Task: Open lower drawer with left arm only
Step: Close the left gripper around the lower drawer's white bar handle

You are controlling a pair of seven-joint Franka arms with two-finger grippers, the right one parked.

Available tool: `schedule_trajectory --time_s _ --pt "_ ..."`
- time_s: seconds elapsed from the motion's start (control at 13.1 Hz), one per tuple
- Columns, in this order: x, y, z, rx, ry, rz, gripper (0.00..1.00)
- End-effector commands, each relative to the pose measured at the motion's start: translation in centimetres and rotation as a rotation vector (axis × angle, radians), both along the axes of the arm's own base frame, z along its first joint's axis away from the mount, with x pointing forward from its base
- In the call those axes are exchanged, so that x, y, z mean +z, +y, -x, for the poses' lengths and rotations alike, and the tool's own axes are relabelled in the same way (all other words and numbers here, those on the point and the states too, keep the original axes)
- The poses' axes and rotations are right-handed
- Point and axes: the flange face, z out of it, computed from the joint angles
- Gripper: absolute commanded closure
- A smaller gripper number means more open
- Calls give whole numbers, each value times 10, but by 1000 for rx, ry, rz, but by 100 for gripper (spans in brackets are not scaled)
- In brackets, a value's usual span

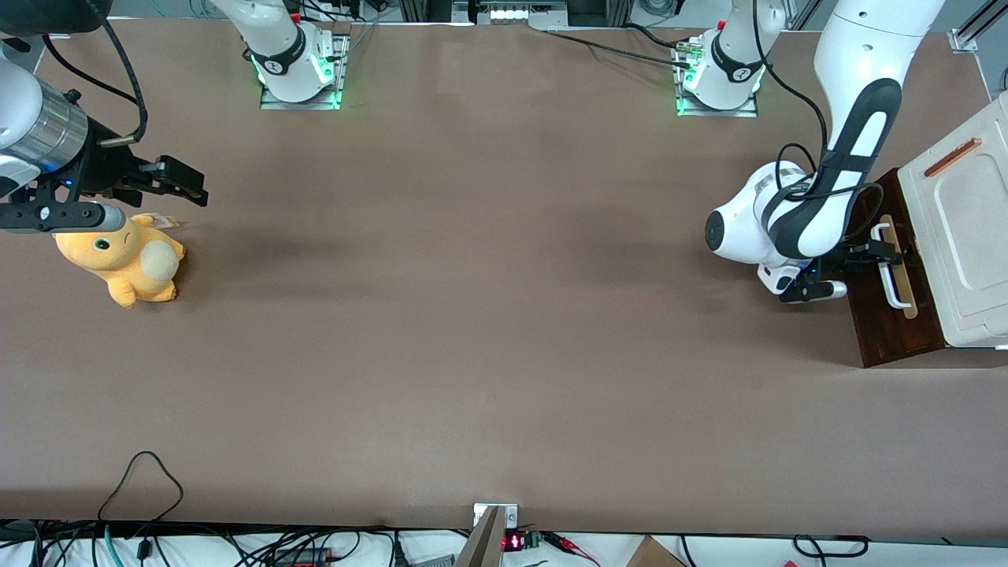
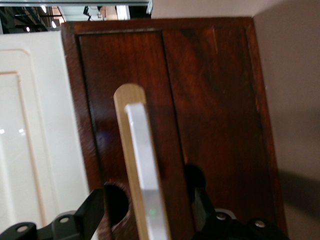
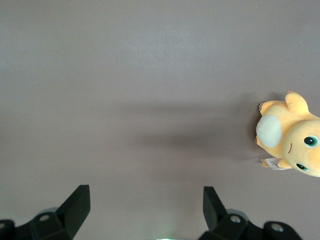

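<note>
Left wrist view showed the end effector spread wide, one black finger on each side of the white bar handle, not yet closed on it. The handle lay straight ahead, its long axis running away from the camera, crosswise to the gap between the fingers, so a squeeze would take it across its narrow width. It sat on a tan round-ended strip fixed to the lower drawer, whose front was dark, glossy, grained wood with a framed edge. In the front view the drawer stood at the working arm's end of the tabletop, apparently shut, with the left arm bent down before it and the end effector at the handle. Beside the drawer was a smooth white panel. I judged the pull should run toward the parked arm's end.
</note>
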Motion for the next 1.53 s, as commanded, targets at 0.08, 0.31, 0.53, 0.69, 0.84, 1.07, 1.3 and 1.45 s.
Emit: schedule_trajectory --time_s 0.08,0.31,0.53,0.69,0.84,1.07,1.3,1.45 --pt "-6 10 -2 -10 -29 -8 18" --pt "-6 11 1 -10 -25 -17 23" --pt "-8 13 11 7 -35 -53 34" --pt "-10 15 18 -5 -56 -81 35" --pt "-14 16 24 -14 -81 -91 37" --pt "-14 17 25 -11 -79 -98 51" --pt "-15 17 28 -11 -76 -99 72" --pt "-14 16 26 -13 -81 -96 83"
